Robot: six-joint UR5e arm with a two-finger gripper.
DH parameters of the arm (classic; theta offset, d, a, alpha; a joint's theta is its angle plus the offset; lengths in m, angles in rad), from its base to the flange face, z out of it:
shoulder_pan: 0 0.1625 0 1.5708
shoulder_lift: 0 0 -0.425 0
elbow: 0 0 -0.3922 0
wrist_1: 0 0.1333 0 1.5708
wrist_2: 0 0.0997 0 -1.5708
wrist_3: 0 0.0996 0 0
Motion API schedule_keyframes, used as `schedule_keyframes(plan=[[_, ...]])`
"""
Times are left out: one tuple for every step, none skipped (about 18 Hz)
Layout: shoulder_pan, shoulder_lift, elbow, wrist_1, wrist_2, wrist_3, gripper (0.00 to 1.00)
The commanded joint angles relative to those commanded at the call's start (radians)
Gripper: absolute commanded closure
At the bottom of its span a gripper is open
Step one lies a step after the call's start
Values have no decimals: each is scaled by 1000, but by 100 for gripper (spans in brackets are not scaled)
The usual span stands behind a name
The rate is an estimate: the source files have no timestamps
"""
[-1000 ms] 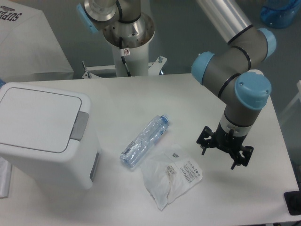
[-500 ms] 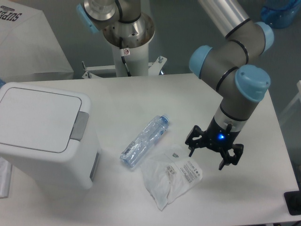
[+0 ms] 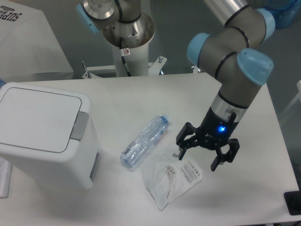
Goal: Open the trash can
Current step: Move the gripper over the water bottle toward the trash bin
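Note:
The trash can (image 3: 44,132), a big white boxy bin, stands at the table's left side. Its flat lid lies shut, and the grey push tab (image 3: 79,126) sits on the lid's right edge. My gripper (image 3: 199,157) hangs open over the table to the right, far from the bin. Its fingers point down well above the upper right part of a clear plastic bag, and nothing is between them. A blue light glows on the wrist.
A crushed clear water bottle (image 3: 144,141) lies between the bin and the gripper. A crumpled plastic bag with a printed label (image 3: 171,178) lies in front of it. The robot base column (image 3: 127,33) stands behind the table.
The gripper has moved left and slightly toward the front, from the table's right side to above the plastic bag's edge. The bin, bottle and bag have stayed put.

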Motion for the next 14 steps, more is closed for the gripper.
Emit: schedule_keyframes(plan=[[-5,14,0,0,-20,-14,0],[-12,29,0,-2,-32,-29,0],[-15,41,-1,-2,-40,-46,0],[-32,63,-8,-2,-54,-78,0],[-47,74,-11,-2,-58,-97,0],[-75,92,-15,-2,-60,-115,0],[-96,100,-24,-2,-60,-121,0],[-116,109,-34,-2,-59,-123,0],[-132,124,-49,-2,-59,-123,0],[-146,138,-72,0,-59,-120,0],[-162,149,-95,3,-57,-111,0],[-169,158,-109,11,-57,-109,0],[-170,161,-121,14,-57,-111,0],[-172,170,-138,15,-57,-109,0]])
